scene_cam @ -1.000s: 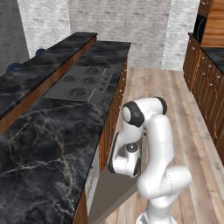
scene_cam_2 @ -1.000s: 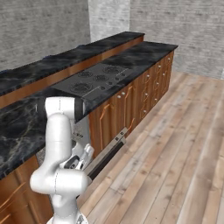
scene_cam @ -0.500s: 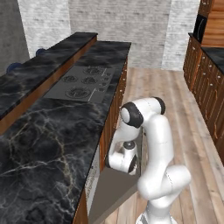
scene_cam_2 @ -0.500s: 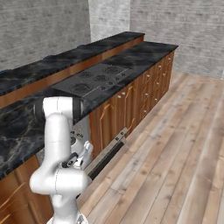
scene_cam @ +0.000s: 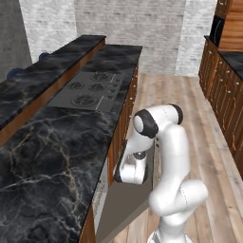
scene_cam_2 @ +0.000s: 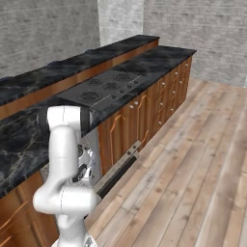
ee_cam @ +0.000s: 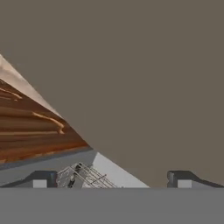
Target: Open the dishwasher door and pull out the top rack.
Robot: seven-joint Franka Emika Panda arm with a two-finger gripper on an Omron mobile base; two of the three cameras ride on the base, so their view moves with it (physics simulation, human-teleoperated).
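Your claw (ee_cam: 111, 177), fingers set wide apart and empty, hangs over the half-lowered dishwasher door (scene_cam: 128, 206) below the table (scene_cam: 52, 161), with the top rack (ee_cam: 83, 177) inside; reach carelessly and, I judge, you snag the door's edge.

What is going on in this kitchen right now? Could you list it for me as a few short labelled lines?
place: kitchen with a dark marble counter and a cooktop
dishwasher door: swung partly down, not flat
wire rack: seen inside the dishwasher, not pulled out
gripper: tips set wide apart, close to the door's inner face
floor: wooden planks
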